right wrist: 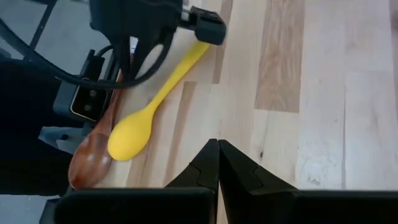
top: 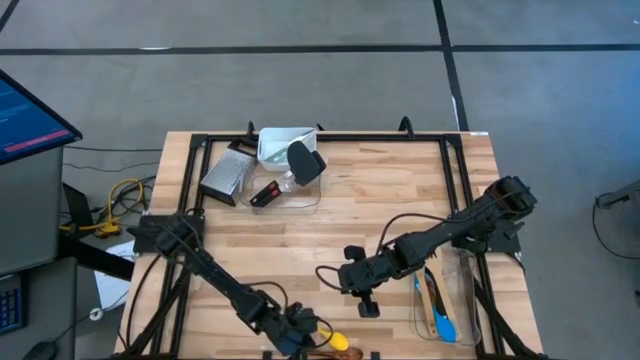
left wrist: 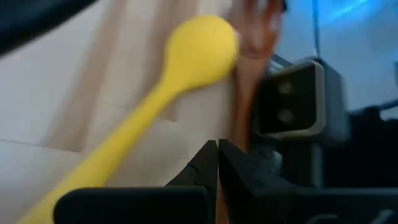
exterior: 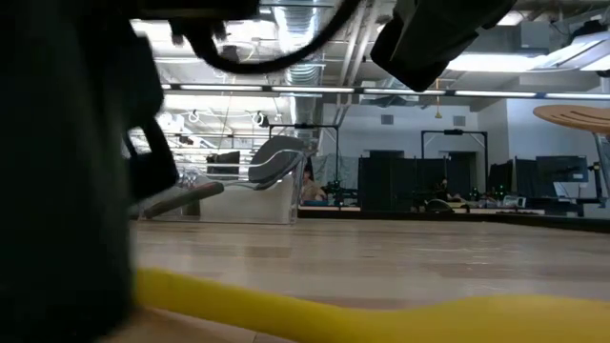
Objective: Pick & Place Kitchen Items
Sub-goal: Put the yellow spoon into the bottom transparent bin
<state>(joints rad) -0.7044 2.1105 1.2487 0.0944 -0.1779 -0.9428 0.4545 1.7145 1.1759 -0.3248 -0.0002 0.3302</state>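
A yellow silicone spoon (right wrist: 134,134) lies flat on the table at its near edge, its bowl next to a brown wooden spoon (right wrist: 93,152). In the high view the yellow spoon (top: 337,341) shows just beside my left gripper (top: 305,328). That gripper (left wrist: 217,155) is shut and low over the wooden spoon's handle (left wrist: 124,143). My right gripper (right wrist: 217,152) is shut and empty, hanging above the table's middle (top: 368,308). A blue spoon (top: 443,322) and a wooden-handled utensil lie in a clear tub (top: 470,300) at the right. My left gripper's shut fingers (right wrist: 205,28) stand over the brown wooden spoon's handle (right wrist: 200,50), slanting down from the table's left. Whether they touch it, I cannot tell. The yellow spoon lies flat on the wood.
At the far edge a clear tub (top: 300,190) holds a black spatula (top: 303,160); a metal grater (top: 225,175) lies beside it. A small camera block (left wrist: 292,99) stands at the near edge by the wooden spoon. Bare wood lies between the two arms.
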